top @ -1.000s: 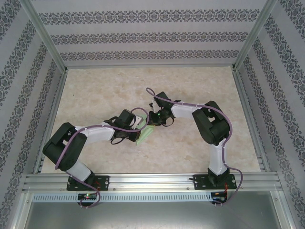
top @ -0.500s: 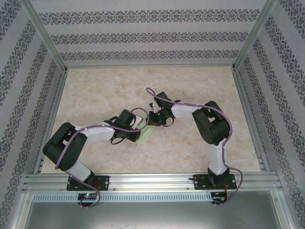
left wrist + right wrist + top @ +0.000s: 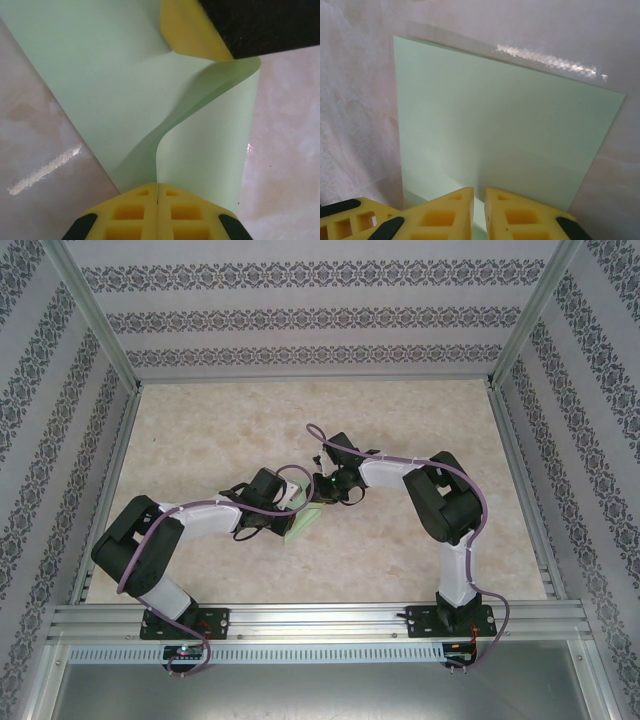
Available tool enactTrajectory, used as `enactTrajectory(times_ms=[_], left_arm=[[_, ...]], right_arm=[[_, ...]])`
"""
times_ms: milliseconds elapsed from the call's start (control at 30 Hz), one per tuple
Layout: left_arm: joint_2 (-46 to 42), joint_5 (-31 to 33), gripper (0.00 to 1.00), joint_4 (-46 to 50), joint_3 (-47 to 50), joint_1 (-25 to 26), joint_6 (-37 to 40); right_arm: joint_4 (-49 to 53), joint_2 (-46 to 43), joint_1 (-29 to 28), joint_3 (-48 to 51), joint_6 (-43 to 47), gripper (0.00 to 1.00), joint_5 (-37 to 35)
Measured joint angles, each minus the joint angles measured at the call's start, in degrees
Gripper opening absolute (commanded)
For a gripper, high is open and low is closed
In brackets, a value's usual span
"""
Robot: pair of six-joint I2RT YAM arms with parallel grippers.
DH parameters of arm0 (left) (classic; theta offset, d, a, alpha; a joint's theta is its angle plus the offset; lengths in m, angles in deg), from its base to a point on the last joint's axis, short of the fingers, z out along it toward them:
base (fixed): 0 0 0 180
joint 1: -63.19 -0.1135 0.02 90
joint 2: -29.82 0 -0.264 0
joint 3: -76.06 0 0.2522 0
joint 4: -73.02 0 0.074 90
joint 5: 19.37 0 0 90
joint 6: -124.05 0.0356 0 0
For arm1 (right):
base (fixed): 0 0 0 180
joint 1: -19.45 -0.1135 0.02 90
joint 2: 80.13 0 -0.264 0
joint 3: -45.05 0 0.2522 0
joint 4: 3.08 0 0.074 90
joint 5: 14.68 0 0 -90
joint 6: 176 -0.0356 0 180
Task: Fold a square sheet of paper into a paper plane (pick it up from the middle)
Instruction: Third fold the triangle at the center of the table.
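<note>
The pale green square sheet of paper lies between both grippers at the middle of the table. In the left wrist view the sheet curls up from the table in a loop. My left gripper is shut on its near edge, jaws pressed together. One yellow fingertip of the right gripper touches the sheet's far top. In the right wrist view the sheet slopes down to the table, and my right gripper is part open at its near edge with a thin gap. From above, the left gripper and right gripper nearly meet. The paper plane is out of view.
The marble-patterned table stretches out on all sides of the arms. Aluminium rails border it, and patterned walls enclose it at the back and sides. The arm bases sit on the front rail.
</note>
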Motion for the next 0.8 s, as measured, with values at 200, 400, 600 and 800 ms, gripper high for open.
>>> enactTrajectory(times_ms=[200,400,600,800], left_arm=[[0.0,0.15,0.01,0.02,0.0,0.0,-0.02],[-0.02,-0.68,0.01,0.11,0.02,0.0,-0.22],[-0.13,-1.38,0.01,0.85,0.02,0.0,-0.28],[-1.38,-0.07,0.02,1.22,0.04,0.0,-0.5]], right_arm=[[0.0,0.0,0.0,0.0,0.0,0.16,0.0],[-0.02,0.0,0.02,0.0,0.0,0.16,0.02],[0.0,0.0,0.33,0.0,0.02,0.16,0.44],[0.0,0.0,0.33,0.0,0.02,0.16,0.44]])
